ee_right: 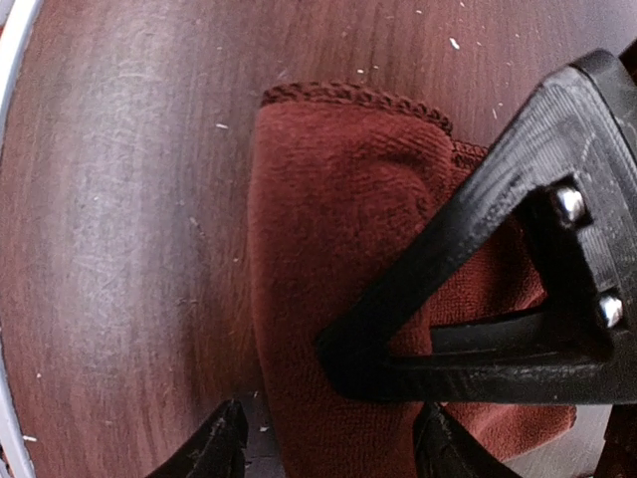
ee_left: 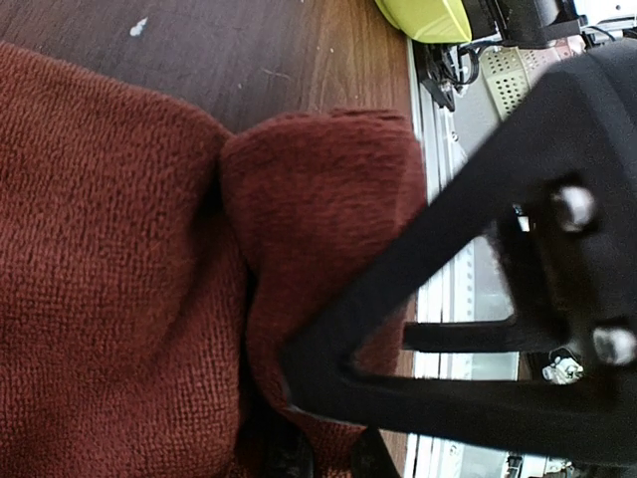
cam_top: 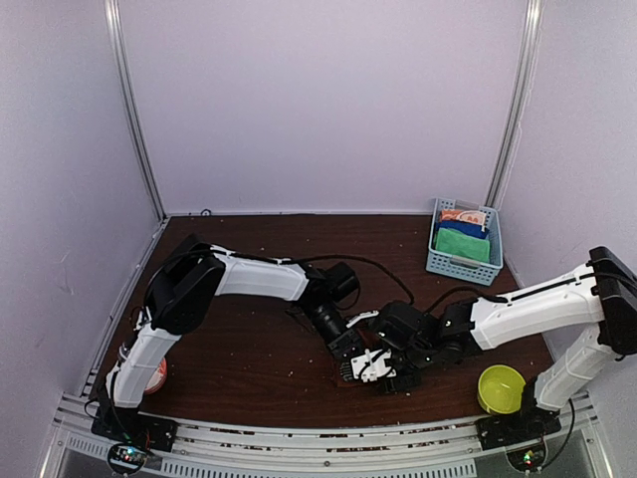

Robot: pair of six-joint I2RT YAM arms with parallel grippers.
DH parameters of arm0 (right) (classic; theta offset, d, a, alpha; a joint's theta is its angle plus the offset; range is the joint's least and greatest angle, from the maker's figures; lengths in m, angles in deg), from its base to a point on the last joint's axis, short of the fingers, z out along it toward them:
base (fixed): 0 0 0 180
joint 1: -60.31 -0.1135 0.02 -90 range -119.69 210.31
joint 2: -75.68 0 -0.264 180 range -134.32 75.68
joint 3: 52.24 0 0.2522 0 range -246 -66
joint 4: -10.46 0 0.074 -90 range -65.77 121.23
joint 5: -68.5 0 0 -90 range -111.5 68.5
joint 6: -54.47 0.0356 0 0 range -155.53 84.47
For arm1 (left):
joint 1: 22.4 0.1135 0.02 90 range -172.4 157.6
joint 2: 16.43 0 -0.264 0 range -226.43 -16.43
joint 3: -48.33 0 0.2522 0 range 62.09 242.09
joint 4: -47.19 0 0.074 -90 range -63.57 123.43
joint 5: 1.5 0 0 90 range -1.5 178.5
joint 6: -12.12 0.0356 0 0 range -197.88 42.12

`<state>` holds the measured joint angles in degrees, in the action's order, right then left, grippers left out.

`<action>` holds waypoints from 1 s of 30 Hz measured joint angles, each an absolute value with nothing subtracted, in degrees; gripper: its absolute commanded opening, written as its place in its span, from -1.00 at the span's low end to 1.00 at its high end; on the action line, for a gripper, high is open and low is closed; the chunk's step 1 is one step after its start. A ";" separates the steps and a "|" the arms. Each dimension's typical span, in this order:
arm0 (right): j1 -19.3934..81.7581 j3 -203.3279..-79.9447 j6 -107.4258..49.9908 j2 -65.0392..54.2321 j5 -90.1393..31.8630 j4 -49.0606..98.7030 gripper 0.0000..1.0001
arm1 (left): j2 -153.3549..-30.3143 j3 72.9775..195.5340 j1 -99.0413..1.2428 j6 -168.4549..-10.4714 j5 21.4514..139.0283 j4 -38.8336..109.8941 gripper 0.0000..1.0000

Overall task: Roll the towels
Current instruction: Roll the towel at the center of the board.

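Observation:
The rust-red towel [ee_left: 109, 289] fills the left wrist view, bunched into a thick fold [ee_left: 318, 189] near the table's front edge. My left gripper [ee_left: 326, 460] is shut on a pinch of that cloth. In the right wrist view the same red towel [ee_right: 338, 229] lies as a folded wad with a stitched hem on top. My right gripper [ee_right: 330, 448] is open, its fingertips [ee_right: 221, 443] standing on either side of the wad. From above both grippers [cam_top: 350, 368] [cam_top: 386, 370] meet at the table's front middle and hide the towel. A green towel [cam_top: 464, 244] lies in the basket.
A light-blue basket [cam_top: 436, 261] at the back right also holds blue and orange cloths. A yellow-green bowl [cam_top: 501, 388] stands by the right arm's base. A red object [cam_top: 159, 376] sits by the left arm's base. The metal rail [ee_left: 438, 329] runs just in front of the towel.

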<state>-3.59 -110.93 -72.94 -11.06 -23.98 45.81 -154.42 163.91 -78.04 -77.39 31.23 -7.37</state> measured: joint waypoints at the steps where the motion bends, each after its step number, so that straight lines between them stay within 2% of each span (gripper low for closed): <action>1: -3.59 -110.84 -73.03 -11.46 -23.74 45.33 -0.06 | -154.42 163.91 -78.04 -77.41 31.25 -7.35 -0.87; 4: -3.59 -110.86 -73.44 -12.11 -22.91 44.28 -0.45 | -154.42 163.91 -78.04 -77.39 31.29 -7.35 -0.69; 6: -3.59 -110.86 -73.36 -12.55 -22.64 44.10 -0.60 | -154.40 163.91 -78.06 -77.35 31.49 -7.35 -0.57; 8: -3.57 -111.13 -73.12 -12.85 -22.62 44.37 -0.66 | -153.92 163.75 -78.10 -77.13 32.47 -7.41 -0.40; 13: -1.23 -113.79 -72.42 -13.99 -26.88 47.01 -0.71 | -145.35 156.15 -77.84 -78.20 42.83 -4.55 -0.24; 21: 11.40 -124.57 -71.15 -22.17 -45.92 59.14 -0.76 | -117.68 136.54 -74.34 -83.38 64.93 7.91 -0.07; 24: 16.04 -131.23 -71.50 -28.53 -53.22 65.66 -0.76 | -109.51 131.38 -78.23 -81.44 73.85 14.36 0.07; 30: 21.61 -141.46 -72.26 -38.91 -64.28 77.52 -0.76 | -105.55 126.20 -90.93 -71.49 84.56 21.63 0.07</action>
<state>21.61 -141.46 -72.26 -38.91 -64.28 77.52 -105.55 126.20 -90.93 -71.49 84.56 21.63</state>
